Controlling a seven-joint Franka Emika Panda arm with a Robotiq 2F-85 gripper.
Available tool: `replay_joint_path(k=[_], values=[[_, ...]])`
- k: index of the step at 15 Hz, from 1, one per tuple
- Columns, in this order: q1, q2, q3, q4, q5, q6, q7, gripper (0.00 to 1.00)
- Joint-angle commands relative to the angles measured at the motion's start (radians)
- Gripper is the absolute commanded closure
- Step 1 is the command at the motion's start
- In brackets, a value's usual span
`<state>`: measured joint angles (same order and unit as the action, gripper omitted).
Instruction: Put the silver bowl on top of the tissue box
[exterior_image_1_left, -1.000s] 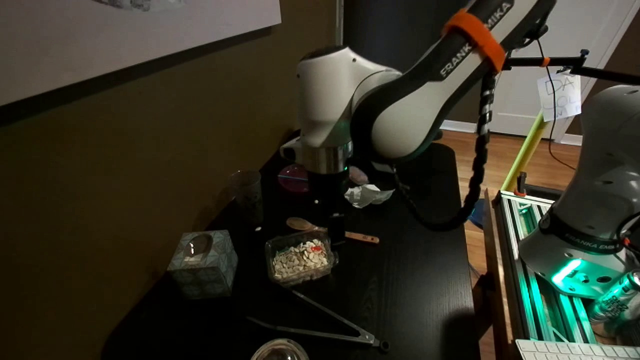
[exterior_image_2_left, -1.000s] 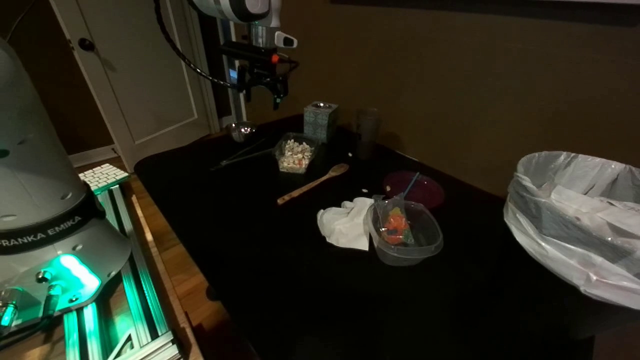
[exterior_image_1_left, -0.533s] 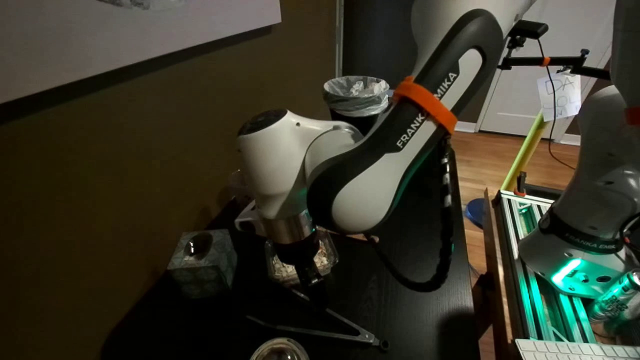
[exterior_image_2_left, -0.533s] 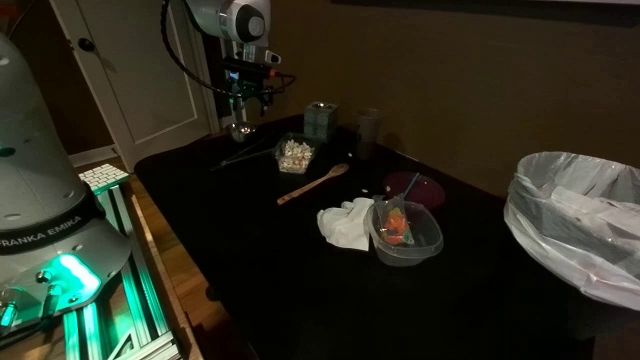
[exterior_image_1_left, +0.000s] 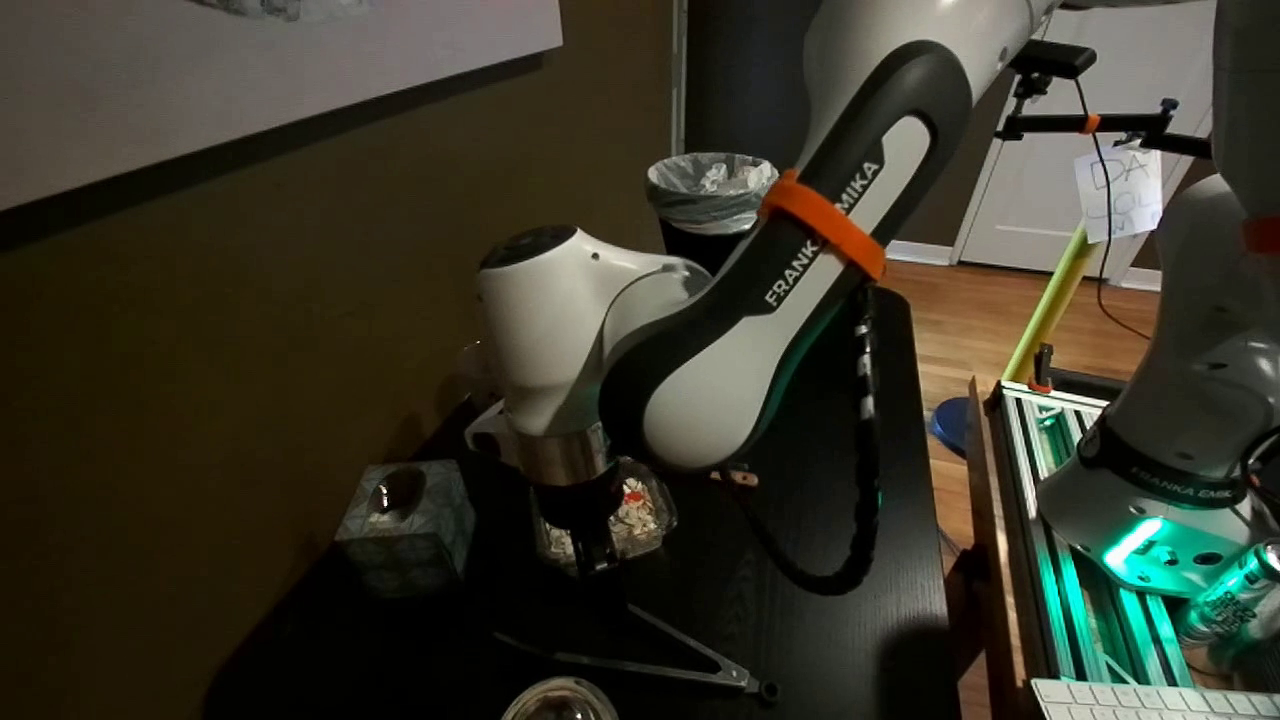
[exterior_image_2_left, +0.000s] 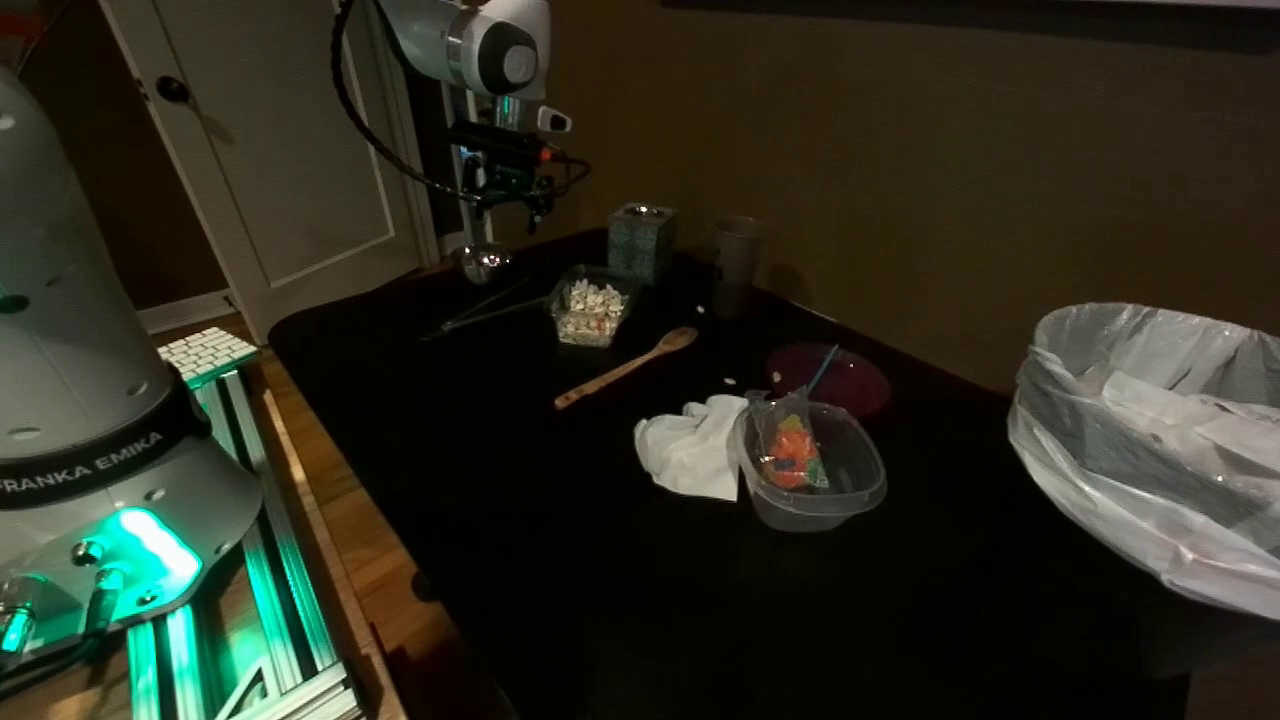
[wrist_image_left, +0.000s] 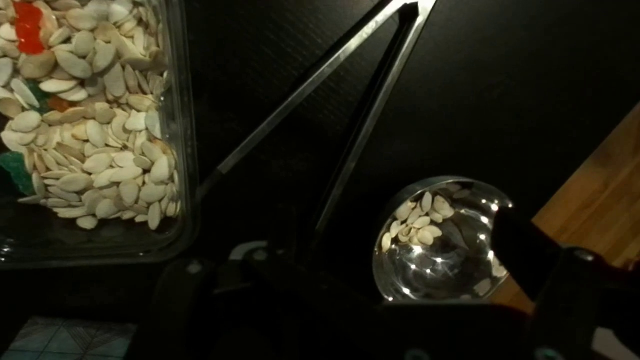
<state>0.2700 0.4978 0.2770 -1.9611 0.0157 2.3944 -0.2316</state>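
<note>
"Where's the silver bowl (exterior_image_1_left: 562, 700)?"

"Nearest in an exterior view, on the table (exterior_image_1_left: 810, 610), cut by the lower edge; the wrist view shows pale seeds (wrist_image_left: 424, 234) inside."

"Behind it?"

"Tongs (exterior_image_1_left: 645, 662), splayed, then the tissue box (exterior_image_1_left: 408, 530) by the wall (exterior_image_1_left: 220, 400), apart from the bowl."

"And the gripper (wrist_image_left: 393, 212)?"

"Raised above the table, fingers spread wide, partly hiding the seed container (wrist_image_left: 182, 125) beyond."

"Anything farther back?"

"A bin (exterior_image_1_left: 690, 243) with a translucent liner (exterior_image_1_left: 712, 210), partly hidden by the arm (exterior_image_1_left: 710, 385)."

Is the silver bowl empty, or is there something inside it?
Not empty: in the wrist view, pale seeds lie in the silver bowl, its shiny inside mostly bare.
</note>
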Motion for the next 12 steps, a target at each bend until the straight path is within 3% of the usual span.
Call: replay_joint_path(k=[1,5,12], values=[[0.017,0.087,-0.014,0.043,0.017,0.102,0.107,0.00],[0.028,0.175,-0.016,0.107,0.025,0.147,0.183,0.00],[0.054,0.352,-0.020,0.295,0.018,0.055,0.219,0.00]])
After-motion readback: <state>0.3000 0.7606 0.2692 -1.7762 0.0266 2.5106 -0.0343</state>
